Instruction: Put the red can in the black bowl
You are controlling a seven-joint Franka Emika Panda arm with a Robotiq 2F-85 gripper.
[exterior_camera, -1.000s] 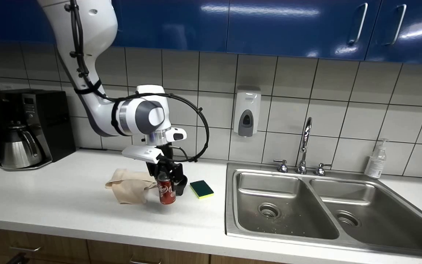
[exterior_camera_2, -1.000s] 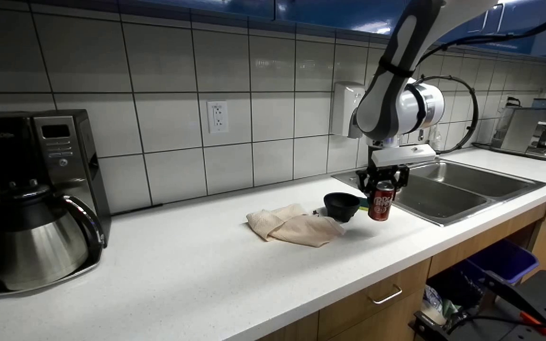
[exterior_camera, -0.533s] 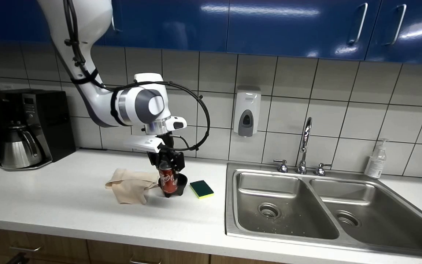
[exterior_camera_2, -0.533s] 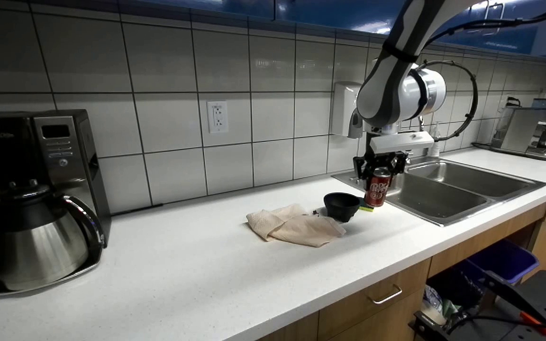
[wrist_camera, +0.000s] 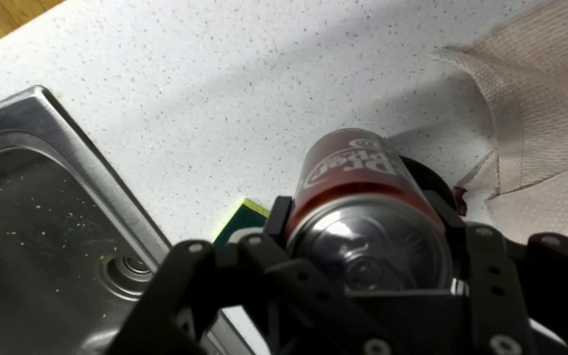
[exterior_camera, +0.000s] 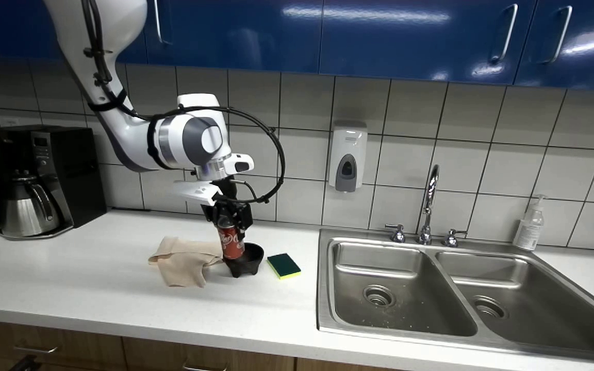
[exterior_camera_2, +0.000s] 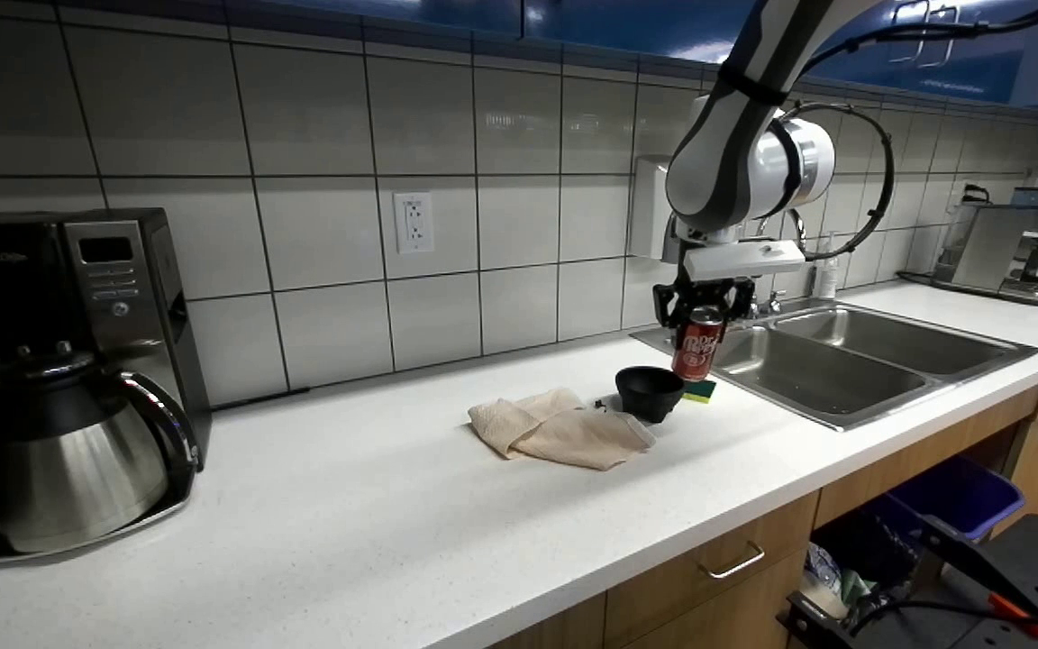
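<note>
My gripper (exterior_camera: 232,222) is shut on the red can (exterior_camera: 232,244), one finger on each side near its silvery top. The can hangs nearly upright above the counter. The black bowl (exterior_camera: 251,259) stands on the counter, partly behind the can in that exterior view. In an exterior view, the can (exterior_camera_2: 697,348) is right of the bowl (exterior_camera_2: 650,397), its bottom near rim height. In the wrist view, the can (wrist_camera: 350,165) between the gripper fingers (wrist_camera: 363,217) hides most of the bowl (wrist_camera: 424,178), whose dark rim shows at the can's right.
A green and yellow sponge (exterior_camera: 283,265) lies beside the bowl. A crumpled beige cloth (exterior_camera_2: 564,431) lies on its other side. The double steel sink (exterior_camera: 325,299) is beyond the sponge. A coffee maker (exterior_camera_2: 127,279) with a steel jug stands at the far end.
The gripper has lifted the can higher off the counter and carried it toward the bowl, leftward in an exterior view. The bowl, cloth and sponge have not moved.
</note>
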